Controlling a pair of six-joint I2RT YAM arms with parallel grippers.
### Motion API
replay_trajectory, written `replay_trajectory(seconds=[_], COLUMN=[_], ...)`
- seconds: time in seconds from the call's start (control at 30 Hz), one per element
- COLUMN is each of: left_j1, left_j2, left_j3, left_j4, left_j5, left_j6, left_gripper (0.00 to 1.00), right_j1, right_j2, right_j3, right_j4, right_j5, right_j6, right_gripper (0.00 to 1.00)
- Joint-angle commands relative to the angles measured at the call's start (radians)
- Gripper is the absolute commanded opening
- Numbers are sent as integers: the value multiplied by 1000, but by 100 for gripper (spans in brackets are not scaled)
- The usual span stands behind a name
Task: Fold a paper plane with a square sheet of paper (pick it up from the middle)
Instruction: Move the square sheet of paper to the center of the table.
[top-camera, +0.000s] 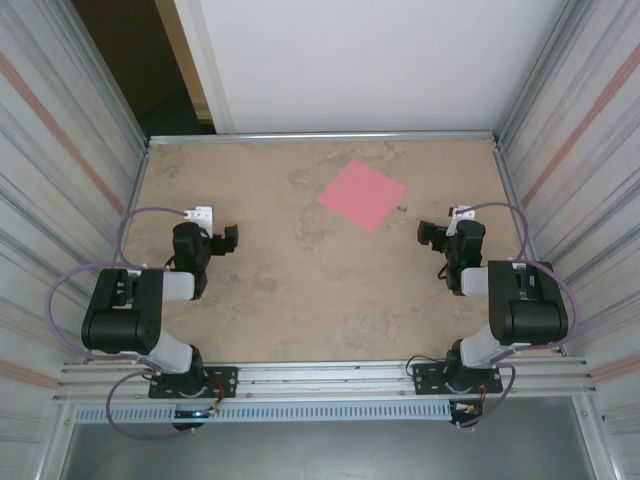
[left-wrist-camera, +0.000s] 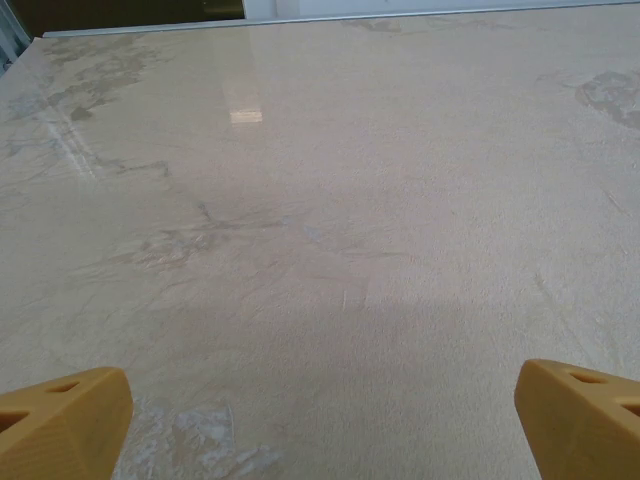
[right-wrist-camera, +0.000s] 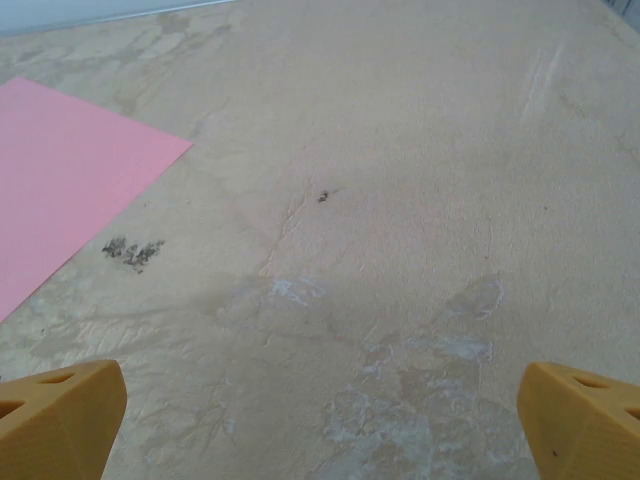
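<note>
Noting the square sheet of paper (top-camera: 362, 195) first: it lies flat and unfolded on the table (top-camera: 300, 310), near the far edge and a little right of the middle, turned so that one corner points at that edge. I judge it very light, thin and limp. It will probably skate on this smooth top and will keep any crease I give it by accident. Its edges lie flush with the surface, so there is no lip to get under. My plan is to take it at the middle, pressing both fingertips down and drawing them together to raise a ridge. My right pincer (top-camera: 428, 235) hangs low over the right side of the table, jaws wide and empty; in its wrist view the sheet's near corner (right-wrist-camera: 70, 180) sits ahead and to the left, well apart from the fingertips. My left pincer (top-camera: 228, 237) is low over the left side, equally wide and empty, with bare table ahead. Both arms are folded back, with their elbows over the near edge.
</note>
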Motion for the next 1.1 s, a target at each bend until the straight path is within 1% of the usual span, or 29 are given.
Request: replay_trajectory(seconds=[0.0,0.7,0.87,0.93,1.07], left_j1=[9,15,12,4,3], left_j2=[-2,-3,-26,-80,-250], left_j3=[7,7,-11,-29,-13], left_j4=[17,16,36,26,-158], left_j5=[6,24,19,-14,-103], left_j6=[20,17,20,16,-34], left_gripper=[99,99,98,99,99], right_j1=[-7,-8,-7,-6,9], right_j2=[3,3,-9,-68,-222], right_j3=[22,23,16,27,112], right_j4=[7,7,7,-58,-314], right_j5=[-11,-15,-9,7,80], right_j6=[-28,-26,-26,-20,-4], right_gripper=[99,99,99,99,99])
